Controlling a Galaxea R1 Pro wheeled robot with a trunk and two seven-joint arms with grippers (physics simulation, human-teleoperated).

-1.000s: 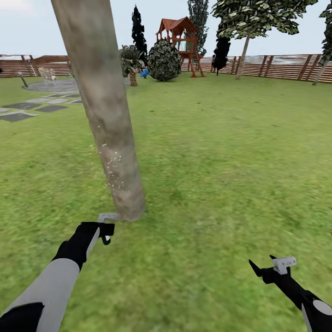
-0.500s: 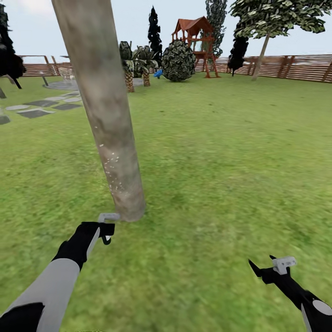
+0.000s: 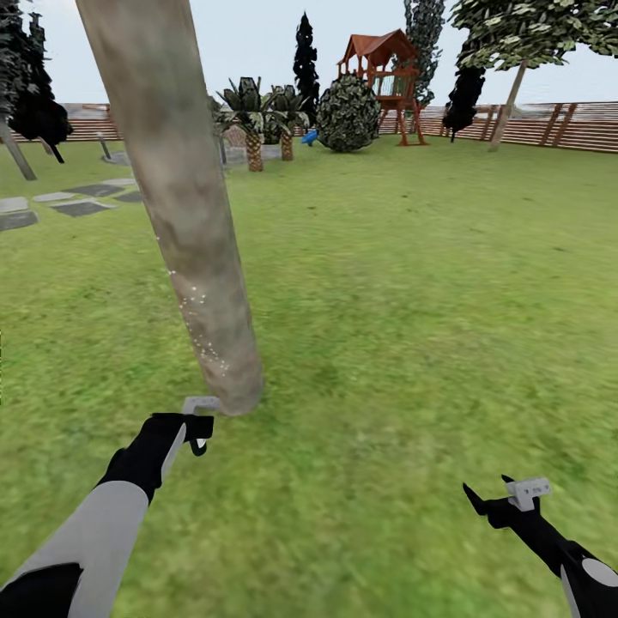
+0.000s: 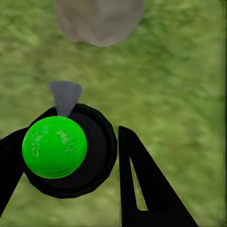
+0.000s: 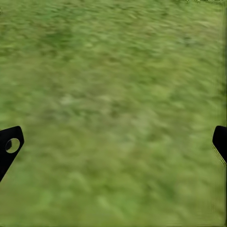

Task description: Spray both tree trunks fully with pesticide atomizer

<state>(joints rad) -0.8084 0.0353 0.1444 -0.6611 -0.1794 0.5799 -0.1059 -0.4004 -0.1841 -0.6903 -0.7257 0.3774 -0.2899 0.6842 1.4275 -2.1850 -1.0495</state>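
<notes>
The atomizer [image 4: 61,151] is already off the grass [image 3: 412,283] and in the left end effector [image 4: 71,156]: in the left wrist view its fingers are closed against a round black body with a bright green cap facing the camera and a grey nozzle pointing toward the foot of the trunk [image 3: 184,223]. In the head view the left end effector [image 3: 199,429] sits low, just beside the base of that thick mottled trunk, with a grey fitting nearly touching the bark. So pick-up looks done and spraying of the first tree appears under way. A scatter of fine white specks shows on the lower part of the trunk, which I take to be spray; it covers only a narrow band low down, and the upper trunk looks bare. I would judge this trunk far from fully covered. A second tree [image 3: 515,60] with a straight bare trunk stands well apart by the fence [image 3: 566,129], and whether it has any coating is too far to tell. The right end effector [image 3: 489,502] hangs over open grass with its fingers spread wide and nothing between them. Left to do, by this reading: finish this trunk, then drive to the other tree and coat it.
</notes>
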